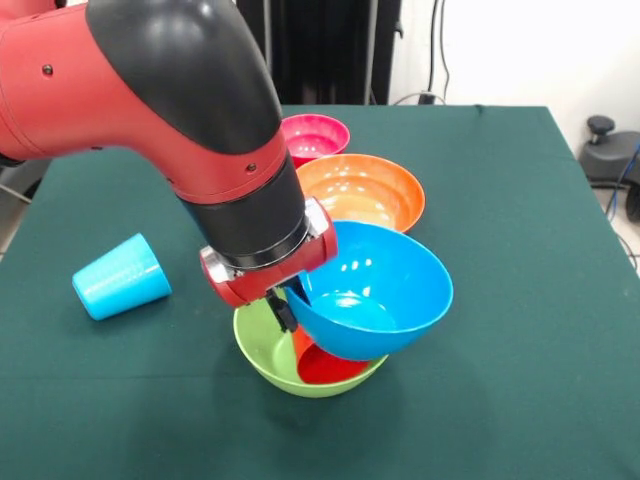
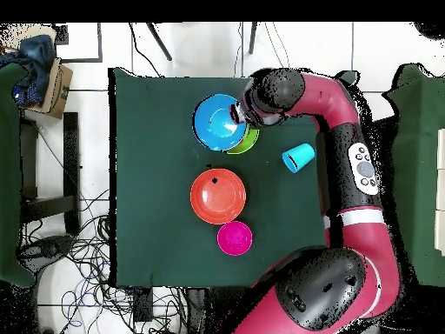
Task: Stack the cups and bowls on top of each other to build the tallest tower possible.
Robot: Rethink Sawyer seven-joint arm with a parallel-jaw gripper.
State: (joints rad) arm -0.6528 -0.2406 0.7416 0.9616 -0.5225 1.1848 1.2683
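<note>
My gripper [image 1: 291,303] is shut on the near rim of the blue bowl [image 1: 380,290] and holds it tilted, just above the lime green bowl [image 1: 260,350]. A red cup [image 1: 325,366] sits inside the green bowl, partly hidden under the blue one. In the overhead view the blue bowl [image 2: 217,122] covers most of the green bowl [image 2: 249,143], with the gripper [image 2: 235,114] at its rim. The orange bowl [image 1: 362,190] and the small pink-red bowl [image 1: 315,135] stand apart behind. A light blue cup [image 1: 120,278] lies on its side to the left. No yellow cups show.
The table [image 1: 520,380] is covered in dark green cloth. In the overhead view the orange bowl [image 2: 217,196] and the pink-red bowl [image 2: 235,237] stand in a line toward the robot's base, and the light blue cup [image 2: 298,157] lies beside the arm.
</note>
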